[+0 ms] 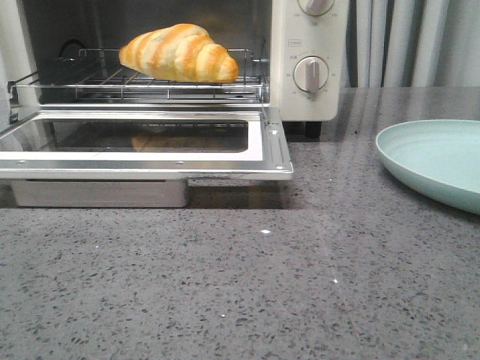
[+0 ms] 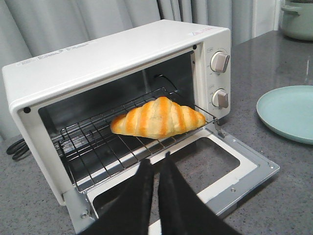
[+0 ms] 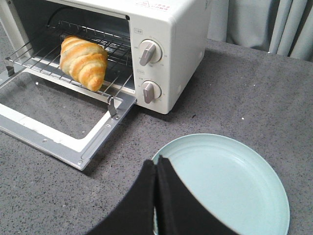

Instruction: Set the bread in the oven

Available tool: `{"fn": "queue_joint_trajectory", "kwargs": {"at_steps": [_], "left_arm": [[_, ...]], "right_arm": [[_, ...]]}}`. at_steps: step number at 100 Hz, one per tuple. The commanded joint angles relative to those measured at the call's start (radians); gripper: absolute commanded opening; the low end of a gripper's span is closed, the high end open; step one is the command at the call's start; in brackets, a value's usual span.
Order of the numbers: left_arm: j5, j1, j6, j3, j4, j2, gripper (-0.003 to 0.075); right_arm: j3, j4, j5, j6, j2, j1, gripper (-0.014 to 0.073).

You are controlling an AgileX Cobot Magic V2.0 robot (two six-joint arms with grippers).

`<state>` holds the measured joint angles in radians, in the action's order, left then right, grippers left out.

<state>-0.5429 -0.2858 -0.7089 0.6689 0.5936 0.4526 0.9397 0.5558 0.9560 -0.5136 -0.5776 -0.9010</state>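
Underneath everything runs a dark grey speckled stone worktop [image 1: 315,285], glossy enough to catch small points of light, and pale grey curtains [image 2: 73,24] hang in folds behind it. A black cord [image 2: 14,147] curls on the worktop at one end of the oven, and in the left wrist view a pale green pot [image 2: 297,19] stands at the far edge of the surface.

The oven [image 2: 117,54] is white and boxy, its glass-windowed door [image 1: 142,142] dropped flat and open. The bread [image 1: 178,52] lies on the wire rack [image 1: 97,82] inside, toward the knob side, resting lengthwise across the bars. A light blue-green plate [image 3: 230,181] sits on the worktop on the knob side of the oven, apart from it.

Neither arm shows in the front view. The left gripper [image 2: 156,176] hangs in front of the open door with its black jaws slightly apart, holding nothing, the bread well beyond their tips. The right gripper [image 3: 155,186] is over the near rim of the plate, jaws closed and likewise empty, well apart from the bread.

Faint lettering runs along the oven's top and beside its two round knobs [image 3: 149,71], too small to read.
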Motion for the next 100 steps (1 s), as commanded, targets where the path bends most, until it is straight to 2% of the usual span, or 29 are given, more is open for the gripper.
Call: {"fn": "queue_joint_trajectory", "kwargs": {"at_steps": [1,90,100], "left_arm": [[0.072,-0.003,0.009,0.025,0.026,0.004,-0.0020],[0.072,-0.003,0.009,0.025,0.026,0.004,-0.0020],[0.077,-0.003,0.021,0.010,-0.051,0.004,-0.0020]], "right_arm": [[0.023,0.046,-0.063,-0.002,-0.007,0.001,-0.0071],[0.023,0.046,-0.061,-0.002,-0.007,0.001,-0.0071],[0.023,0.046,-0.061,-0.002,-0.007,0.001,-0.0071]]}}
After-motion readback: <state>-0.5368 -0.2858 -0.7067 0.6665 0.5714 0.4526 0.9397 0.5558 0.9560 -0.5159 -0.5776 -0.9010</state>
